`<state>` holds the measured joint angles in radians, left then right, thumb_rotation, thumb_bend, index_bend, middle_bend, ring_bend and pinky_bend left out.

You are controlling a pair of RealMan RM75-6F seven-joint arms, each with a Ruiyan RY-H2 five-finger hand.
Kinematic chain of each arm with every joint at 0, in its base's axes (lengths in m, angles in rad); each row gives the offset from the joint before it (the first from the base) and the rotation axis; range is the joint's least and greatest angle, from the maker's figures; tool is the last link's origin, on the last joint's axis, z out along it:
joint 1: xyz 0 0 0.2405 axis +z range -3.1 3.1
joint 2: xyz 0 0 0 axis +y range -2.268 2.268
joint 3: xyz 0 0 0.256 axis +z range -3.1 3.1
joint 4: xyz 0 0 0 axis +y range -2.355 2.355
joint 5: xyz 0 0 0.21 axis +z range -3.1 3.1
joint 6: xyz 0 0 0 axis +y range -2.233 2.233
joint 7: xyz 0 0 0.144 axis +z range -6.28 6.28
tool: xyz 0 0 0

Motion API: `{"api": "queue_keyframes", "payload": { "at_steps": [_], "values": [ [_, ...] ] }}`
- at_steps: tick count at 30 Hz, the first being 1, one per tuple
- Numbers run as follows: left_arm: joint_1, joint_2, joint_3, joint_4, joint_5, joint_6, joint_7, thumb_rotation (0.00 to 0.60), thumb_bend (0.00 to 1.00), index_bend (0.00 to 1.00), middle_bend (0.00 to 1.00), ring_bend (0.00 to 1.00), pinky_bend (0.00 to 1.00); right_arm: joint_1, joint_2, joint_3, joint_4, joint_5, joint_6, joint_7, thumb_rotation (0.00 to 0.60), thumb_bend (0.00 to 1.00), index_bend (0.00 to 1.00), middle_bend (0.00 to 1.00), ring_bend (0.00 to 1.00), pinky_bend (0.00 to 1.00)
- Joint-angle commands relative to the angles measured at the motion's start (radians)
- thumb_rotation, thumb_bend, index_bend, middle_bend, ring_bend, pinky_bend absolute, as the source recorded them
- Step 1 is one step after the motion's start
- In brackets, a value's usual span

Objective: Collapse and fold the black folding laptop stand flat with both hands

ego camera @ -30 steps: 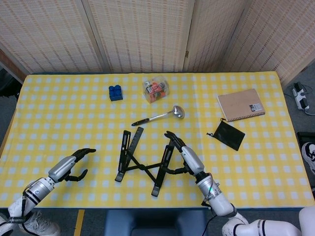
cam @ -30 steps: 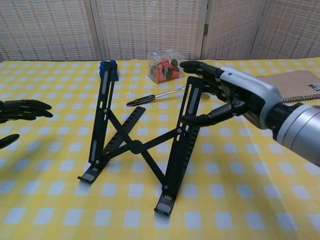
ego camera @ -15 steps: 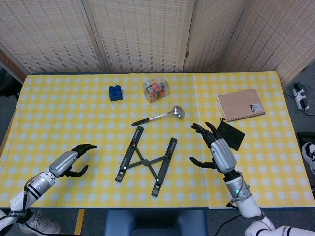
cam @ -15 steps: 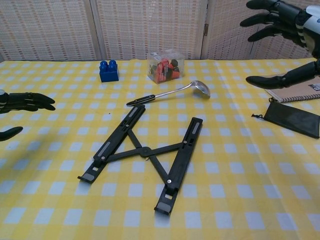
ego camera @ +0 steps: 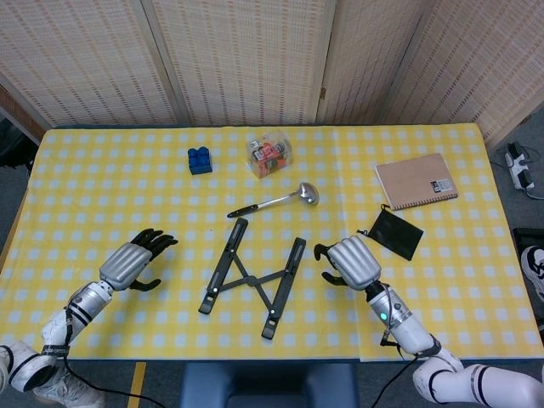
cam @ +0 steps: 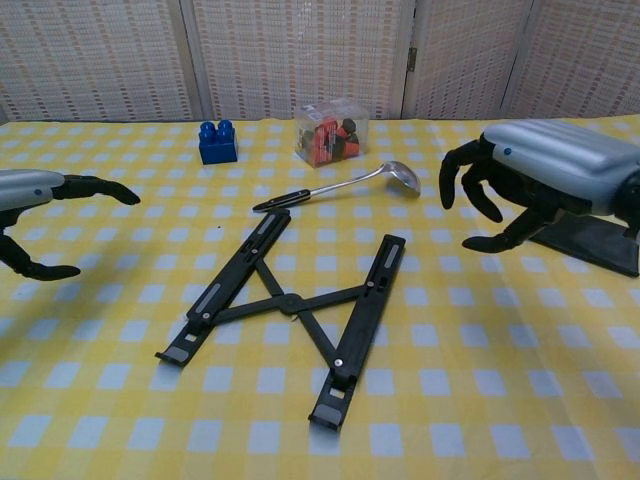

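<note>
The black folding laptop stand (ego camera: 253,277) (cam: 285,302) lies flat on the yellow checked cloth, its two rails spread in a V with the crossed struts between them. My right hand (ego camera: 348,262) (cam: 530,186) hovers palm down just right of the stand's right rail, fingers curled downward and apart, holding nothing. My left hand (ego camera: 136,261) (cam: 40,205) hangs palm down well left of the stand, fingers spread, empty.
A metal ladle (ego camera: 276,201) lies just behind the stand. A blue brick (ego camera: 200,160) and a clear box of small parts (ego camera: 269,155) sit further back. A black pouch (ego camera: 391,233) and a tan notebook (ego camera: 416,180) lie to the right.
The stand, upright a second ago with my right hand on its rail, dropped flat. My right hand lifted away, then came down palm down beside the right rail. My left hand turned palm down, slightly nearer.
</note>
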<state>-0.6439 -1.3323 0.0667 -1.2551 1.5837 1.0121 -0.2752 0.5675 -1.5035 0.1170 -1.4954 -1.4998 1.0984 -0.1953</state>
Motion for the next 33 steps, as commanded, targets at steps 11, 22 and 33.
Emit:
{"api": "queue_keyframes", "payload": {
  "at_steps": [11,22,33],
  "values": [
    [-0.031,-0.1,-0.038,0.07,-0.017,-0.028,0.149,0.6,0.3,0.15,0.13,0.03,0.04,0.088,-0.182,0.016,0.183,0.097,-0.121,-0.135,0.6,0.25,0.57,0.86,0.95,0.9],
    [-0.002,-0.081,-0.024,0.058,-0.007,0.012,0.153,0.6,0.3,0.14,0.13,0.03,0.04,0.157,-0.313,0.039,0.364,0.118,-0.162,-0.144,0.6,0.25,0.57,0.86,0.96,0.9],
    [0.013,-0.07,-0.014,0.051,0.001,0.025,0.142,0.6,0.3,0.14,0.13,0.03,0.04,0.224,-0.426,0.072,0.507,0.128,-0.174,-0.155,0.6,0.25,0.57,0.86,0.96,0.9]
  ]
}}
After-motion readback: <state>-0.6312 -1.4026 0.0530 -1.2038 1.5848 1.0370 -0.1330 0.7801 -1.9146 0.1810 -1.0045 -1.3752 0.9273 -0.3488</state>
